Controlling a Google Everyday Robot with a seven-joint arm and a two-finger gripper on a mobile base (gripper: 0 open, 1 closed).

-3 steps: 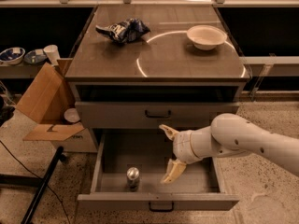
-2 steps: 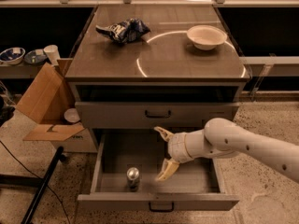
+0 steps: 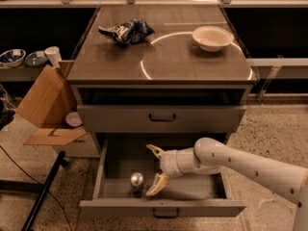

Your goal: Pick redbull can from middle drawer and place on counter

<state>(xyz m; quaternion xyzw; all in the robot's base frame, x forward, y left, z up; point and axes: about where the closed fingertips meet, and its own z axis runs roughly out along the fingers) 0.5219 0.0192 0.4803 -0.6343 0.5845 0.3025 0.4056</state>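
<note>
Gripper (image 3: 150, 171) was spread wide inside the open drawer (image 3: 163, 209); can (image 3: 136, 181) stood upright just beside it, at eight o'clock.

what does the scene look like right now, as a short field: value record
gripper: open, inside the middle drawer, just right of the redbull can
redbull can: upright on the drawer floor, near the front, left of centre
middle drawer: pulled open
counter: holds a white bowl back right and a blue snack bag back left
task state: can not yet grasped
</note>
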